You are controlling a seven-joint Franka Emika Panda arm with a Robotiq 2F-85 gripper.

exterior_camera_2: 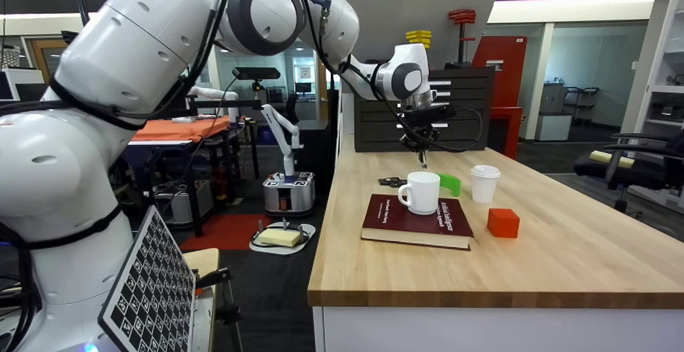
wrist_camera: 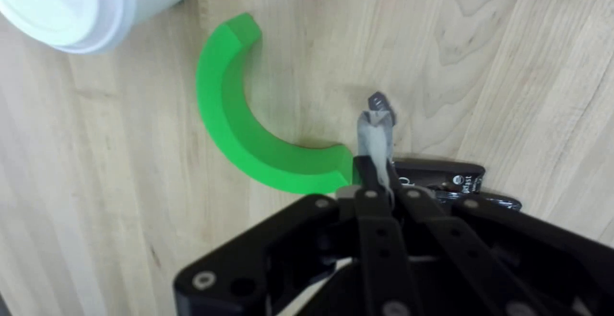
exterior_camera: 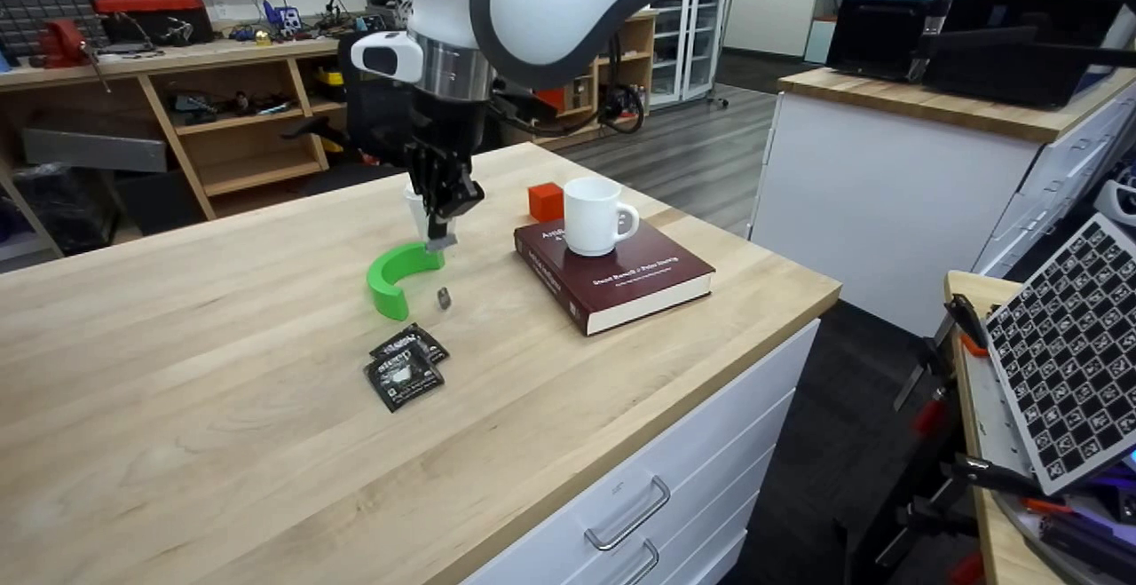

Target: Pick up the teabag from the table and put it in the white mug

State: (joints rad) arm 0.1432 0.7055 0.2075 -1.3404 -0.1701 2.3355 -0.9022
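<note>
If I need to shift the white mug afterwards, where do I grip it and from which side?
Probably the handle, coming in level from its outer side with the jaws closing across the loop's thickness. The white mug stands upright on the book, and the handle juts away from the orange-red cube and white lidded cup. The jaws hold the teabag, so release that first.

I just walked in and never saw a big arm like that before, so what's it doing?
A robot arm is holding a teabag pinched in its gripper, over the table, near a green curved block. The white mug stands upright on a maroon Artificial Intelligence book, and the teabag isn't in the mug yet. Taking it over there and dropping it in is probably what comes next.
</note>
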